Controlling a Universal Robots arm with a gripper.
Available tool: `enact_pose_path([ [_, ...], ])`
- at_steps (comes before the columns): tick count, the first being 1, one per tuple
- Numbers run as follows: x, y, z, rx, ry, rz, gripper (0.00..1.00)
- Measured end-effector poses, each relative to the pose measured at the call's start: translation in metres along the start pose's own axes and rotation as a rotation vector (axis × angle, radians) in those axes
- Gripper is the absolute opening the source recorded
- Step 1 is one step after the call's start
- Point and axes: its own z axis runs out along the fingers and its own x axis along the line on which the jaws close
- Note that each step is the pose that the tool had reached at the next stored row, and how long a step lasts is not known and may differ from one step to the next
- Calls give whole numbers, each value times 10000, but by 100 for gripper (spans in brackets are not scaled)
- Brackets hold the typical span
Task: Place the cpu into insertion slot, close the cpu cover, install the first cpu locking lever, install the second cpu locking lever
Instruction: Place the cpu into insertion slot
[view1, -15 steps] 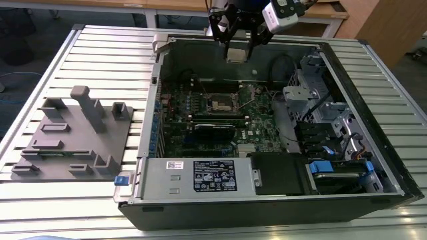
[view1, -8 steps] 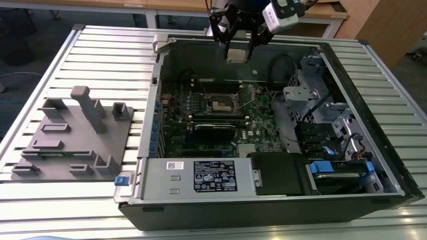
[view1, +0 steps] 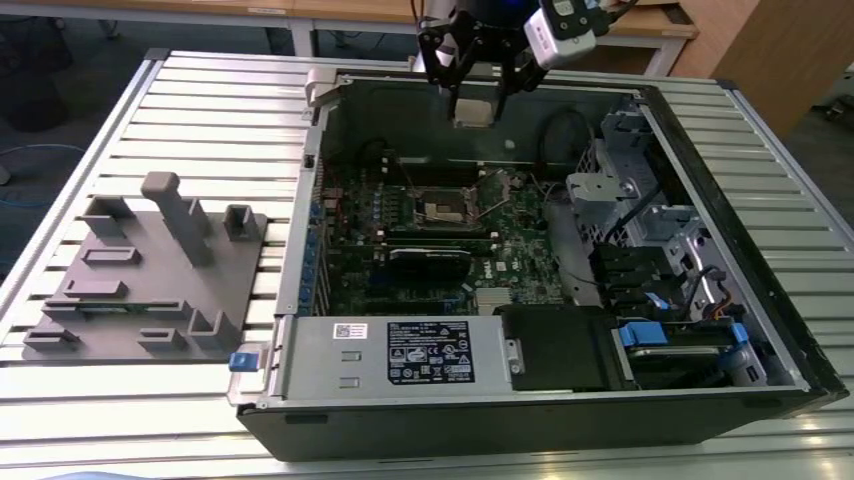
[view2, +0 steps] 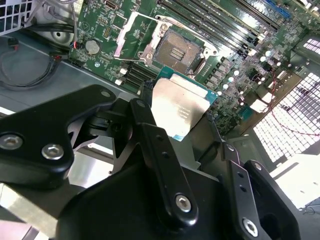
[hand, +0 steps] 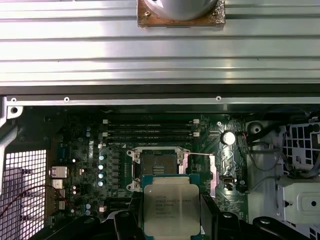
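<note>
Silver-grey cpu (view1: 470, 108), one, clamped in the one black gripper (view1: 470, 98), at 12 o'clock of the single insertion slot (view1: 445, 208) in the exterior view, cpu cover (view2: 121, 40) raised, cpu's lower part showing below gripper.

A robotics laboratory or test workshop was shown. A desktop computer case (view1: 534, 425) was seen lying on its side, opened, with its circuit board (view1: 441, 230) bared, on a table (view1: 200, 110) built of ribbed aluminium profiles. A grey moulded fixture (view1: 147, 290) with posts and pockets was set on the table beside the case. A robot's gripper (view1: 474, 102) was seen above the opened case, and wooden workbenches (view1: 174, 6) were ranged behind the table.
</note>
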Motion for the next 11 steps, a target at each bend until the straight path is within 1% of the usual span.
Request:
enact_pose_path([
  [11, 0, -1, 19, -1, -2, 0, 54],
])
